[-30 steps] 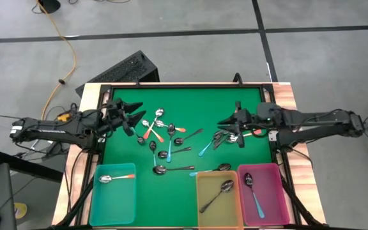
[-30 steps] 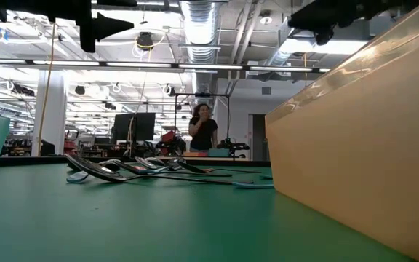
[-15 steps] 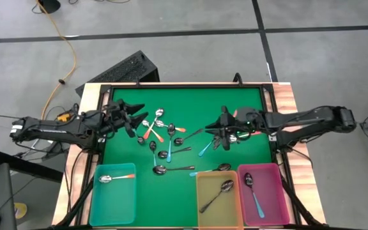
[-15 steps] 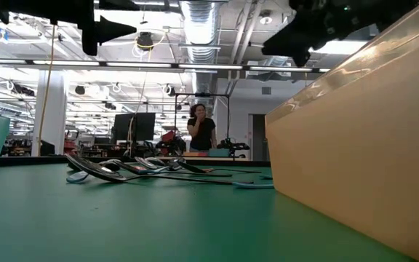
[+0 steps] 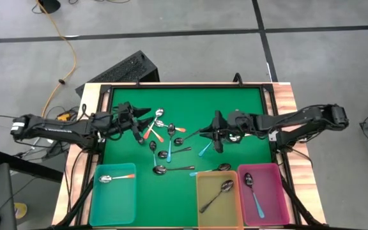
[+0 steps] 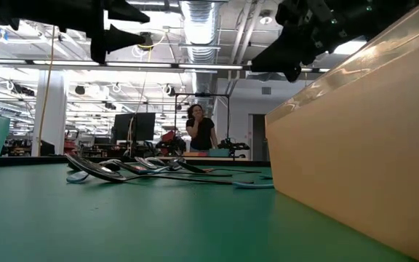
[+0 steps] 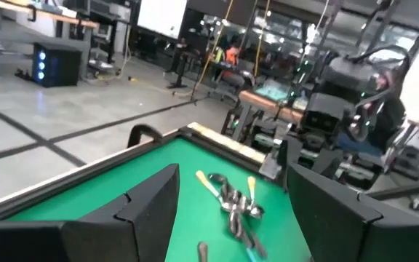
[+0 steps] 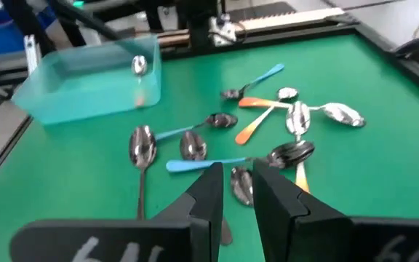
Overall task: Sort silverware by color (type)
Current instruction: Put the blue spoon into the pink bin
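A green mat covers the counter (image 5: 190, 102), which has a pale wooden border along its sides. Three plastic bins stand in a row at the near edge: a teal bin (image 5: 115, 199) off to one side, then, well apart from it, a yellow bin (image 5: 218, 204) and a pink bin (image 5: 272, 203) side by side and touching. On the grey floor beyond the counter's far corner stands a black computer tower, and an orange cable (image 5: 64, 35) snakes past it. Across the room, a person (image 6: 203, 132) in a dark top stands among workbenches, one hand raised, perhaps to the face.
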Robot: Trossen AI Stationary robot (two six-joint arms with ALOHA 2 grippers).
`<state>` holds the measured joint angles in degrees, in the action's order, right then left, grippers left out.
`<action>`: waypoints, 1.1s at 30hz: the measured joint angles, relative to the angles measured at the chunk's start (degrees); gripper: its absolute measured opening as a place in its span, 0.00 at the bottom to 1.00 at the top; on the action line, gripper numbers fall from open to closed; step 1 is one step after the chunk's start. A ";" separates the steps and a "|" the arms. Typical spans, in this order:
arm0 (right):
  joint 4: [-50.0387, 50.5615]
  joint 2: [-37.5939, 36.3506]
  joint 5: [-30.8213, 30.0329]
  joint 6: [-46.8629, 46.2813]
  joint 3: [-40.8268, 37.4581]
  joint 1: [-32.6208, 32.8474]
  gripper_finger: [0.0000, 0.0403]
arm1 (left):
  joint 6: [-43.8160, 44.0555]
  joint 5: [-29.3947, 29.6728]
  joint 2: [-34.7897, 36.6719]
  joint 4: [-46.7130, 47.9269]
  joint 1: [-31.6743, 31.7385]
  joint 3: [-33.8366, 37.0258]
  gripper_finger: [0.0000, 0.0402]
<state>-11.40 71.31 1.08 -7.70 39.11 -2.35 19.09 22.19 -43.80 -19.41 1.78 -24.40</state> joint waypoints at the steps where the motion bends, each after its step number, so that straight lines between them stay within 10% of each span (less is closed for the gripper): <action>1: -0.26 -0.11 -0.48 0.02 0.00 0.00 0.22 | 0.00 -0.20 -0.37 -0.57 0.00 0.00 0.59; 11: 6.28 -3.24 -1.25 -1.27 0.20 0.00 0.22 | -0.37 -3.97 -3.80 -4.03 0.00 0.00 0.59; 33: 54.55 -8.38 -11.26 -12.62 4.47 -0.06 0.52 | -0.31 -3.72 -5.09 -0.43 0.02 -0.02 0.59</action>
<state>43.15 62.93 -10.18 -20.33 43.58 -2.41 18.79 18.47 -48.88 -19.84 1.80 -24.43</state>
